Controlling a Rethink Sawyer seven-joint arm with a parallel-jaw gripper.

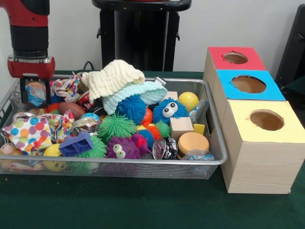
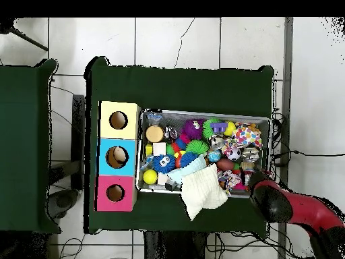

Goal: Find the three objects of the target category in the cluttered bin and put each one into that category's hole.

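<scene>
The bin (image 1: 217, 160), long axis from 9 to 3 o'clock in the front view, sits on the green worktop (image 1: 143, 205), heaped with toys. The gripper (image 1: 34, 98) dips in at 9 o'clock; I cannot tell its fingers' state. 3 holed boxes (image 1: 259, 138) stand at 3 o'clock. Cloths (image 1: 114, 78) top the pile.

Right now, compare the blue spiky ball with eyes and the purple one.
The blue spiky ball lies toward the bin's back, beside the yellow ball; the purple spiky ball lies at the front wall. Blue's eyes face forward, purple's sit lower. Both are spiky, with googly eyes.
</scene>
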